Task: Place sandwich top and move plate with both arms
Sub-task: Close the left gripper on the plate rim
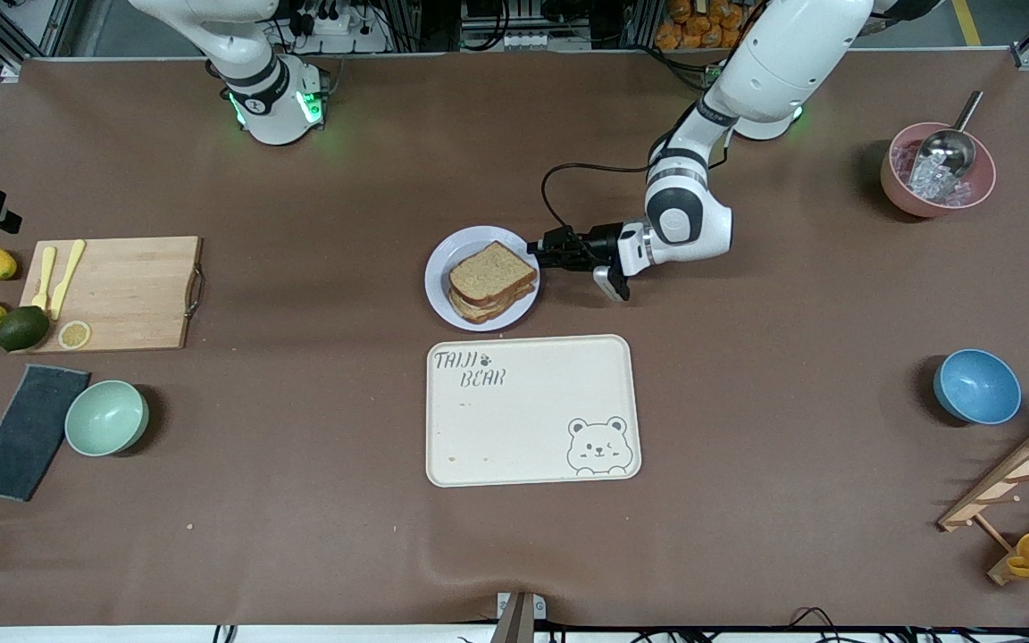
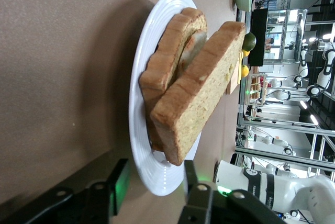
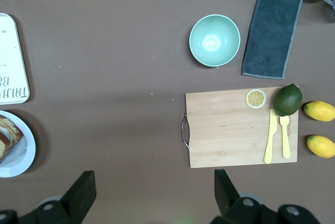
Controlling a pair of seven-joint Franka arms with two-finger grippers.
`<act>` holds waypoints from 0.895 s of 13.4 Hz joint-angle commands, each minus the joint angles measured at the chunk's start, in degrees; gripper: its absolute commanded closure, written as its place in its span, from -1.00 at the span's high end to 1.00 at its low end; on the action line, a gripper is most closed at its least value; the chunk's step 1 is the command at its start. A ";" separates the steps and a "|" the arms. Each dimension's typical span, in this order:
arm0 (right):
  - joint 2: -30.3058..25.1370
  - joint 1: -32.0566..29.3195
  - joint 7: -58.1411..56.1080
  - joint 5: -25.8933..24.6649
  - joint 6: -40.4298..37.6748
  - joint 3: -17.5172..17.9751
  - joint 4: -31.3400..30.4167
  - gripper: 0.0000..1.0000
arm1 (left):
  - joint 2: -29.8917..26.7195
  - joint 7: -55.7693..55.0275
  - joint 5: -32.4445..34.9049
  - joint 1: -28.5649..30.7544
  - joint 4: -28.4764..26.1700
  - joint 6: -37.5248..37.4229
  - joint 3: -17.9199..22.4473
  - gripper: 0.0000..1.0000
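- Brown cloth covers the table point(image 1: 300, 500); take the plate point(image 1: 439, 272) as the landmark, lying near the table's middle, just farther from the front camera than the cream tray point(image 1: 532, 411).
- On the plate sits the stacked sandwich, and the sandwich top point(image 1: 492, 271) already lies on it, skewed so that one corner overhangs the slice below, as the left wrist view shows point(image 2: 201, 90).
- At the plate's rim on the left arm's side, the left gripper point(image 1: 539, 253) is low and level, its fingers spread apart with the rim between them, not clamped.
- High over the cloth toward the right arm's end from the plate, the right gripper point(image 3: 152, 192) looks down on the cutting board point(image 3: 238, 127) and the green bowl point(image 3: 214, 41); its fingers stand wide apart and hold nothing, and that arm waits.
- Judged progress: bread placed, plate not yet gripped or moved.
- Risk: a one-sided pinch on a thin rim could tip the plate when lifted, and the skewed top slice would slide off.
- Risk: closing too far in could nudge the bread rather than catch the rim.
- Risk: the right arm has far to come; uneven lifting would tilt the load.
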 commanded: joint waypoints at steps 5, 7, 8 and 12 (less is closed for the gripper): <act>-0.08 0.07 -0.25 -0.90 -0.14 0.23 0.48 1.00 | 5.30 5.55 -4.15 -0.40 2.32 0.21 -0.65 -0.18; -0.08 0.25 -0.25 -0.90 -0.22 0.23 0.48 1.00 | 5.40 5.99 -4.94 -0.31 2.76 0.13 -0.65 -0.23; -0.08 0.25 -0.25 -0.90 -0.14 0.31 0.48 1.00 | 5.40 5.99 -5.90 -0.40 2.94 -0.05 -0.74 -0.29; -0.08 0.25 -0.25 -0.90 -0.14 0.40 0.48 1.00 | 6.62 5.99 -8.37 -1.10 4.69 -0.14 -0.83 -0.52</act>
